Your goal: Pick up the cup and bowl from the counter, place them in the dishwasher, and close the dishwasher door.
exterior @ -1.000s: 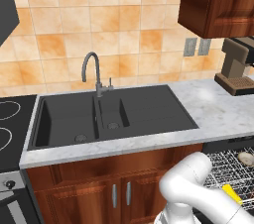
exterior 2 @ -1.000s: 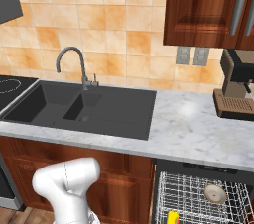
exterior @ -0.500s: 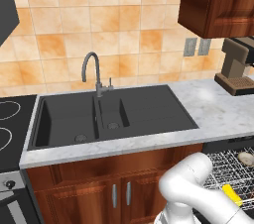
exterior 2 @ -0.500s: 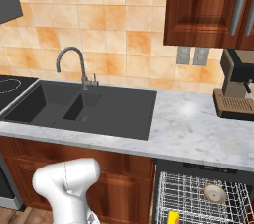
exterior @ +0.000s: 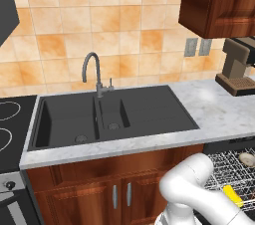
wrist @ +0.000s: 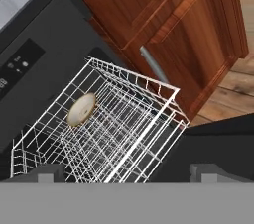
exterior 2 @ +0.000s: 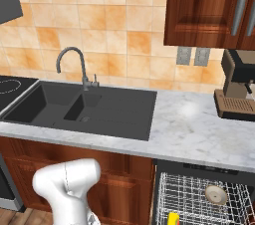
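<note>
Nothing has moved since the earlier frames: arm, rack and dishes stay where they were. The fingers (wrist: 126, 172) are wide open and hold nothing, above the pulled-out rack (wrist: 106, 129) of the dishwasher (exterior 2: 209, 174). One bowl (wrist: 81, 109) lies in the rack, tilted on its side near the rear wires. The tabletop (exterior 2: 199, 129) is bare beside the one dark double sink (exterior: 112, 114). The rack's side edge faces the wooden cabinet door (wrist: 178, 34).
</note>
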Motion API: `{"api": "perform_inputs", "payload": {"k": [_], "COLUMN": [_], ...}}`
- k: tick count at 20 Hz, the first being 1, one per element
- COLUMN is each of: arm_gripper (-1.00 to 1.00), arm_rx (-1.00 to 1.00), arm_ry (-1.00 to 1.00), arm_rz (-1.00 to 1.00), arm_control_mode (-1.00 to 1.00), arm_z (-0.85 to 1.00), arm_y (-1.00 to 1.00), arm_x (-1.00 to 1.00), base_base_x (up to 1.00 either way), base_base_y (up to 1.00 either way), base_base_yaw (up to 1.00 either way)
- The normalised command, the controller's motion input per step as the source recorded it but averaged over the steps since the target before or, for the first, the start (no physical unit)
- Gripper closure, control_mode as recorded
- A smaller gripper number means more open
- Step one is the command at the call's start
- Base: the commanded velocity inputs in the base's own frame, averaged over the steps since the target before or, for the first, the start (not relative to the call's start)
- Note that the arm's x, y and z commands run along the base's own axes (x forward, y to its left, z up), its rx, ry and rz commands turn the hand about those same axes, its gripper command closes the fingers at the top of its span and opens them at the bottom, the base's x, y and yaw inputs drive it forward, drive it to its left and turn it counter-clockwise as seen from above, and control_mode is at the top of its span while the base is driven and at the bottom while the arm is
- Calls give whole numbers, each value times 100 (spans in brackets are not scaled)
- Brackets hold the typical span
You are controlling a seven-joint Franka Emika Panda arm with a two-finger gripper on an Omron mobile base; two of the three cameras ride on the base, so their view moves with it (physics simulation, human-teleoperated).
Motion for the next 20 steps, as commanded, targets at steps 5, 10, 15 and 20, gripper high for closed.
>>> {"api": "perform_inputs", "payload": {"k": [5, 10, 15, 20], "arm_gripper": [-100, -100, -100, -100], "arm_rx": [0, 0, 0, 0], "arm_ry": [-5, -5, -3, 0], "arm_rz": [0, 0, 0, 0], "arm_control_mode": [-100, -100, -100, -100], "arm_z": [0, 0, -1, -10], "arm_y": [-12, -12, -4, 0], "arm_x": [-32, -33, -27, -19], "base_base_x": [0, 0, 0, 0], "base_base_y": [0, 0, 0, 0], "base_base_yaw": [0, 0, 0, 0]}}
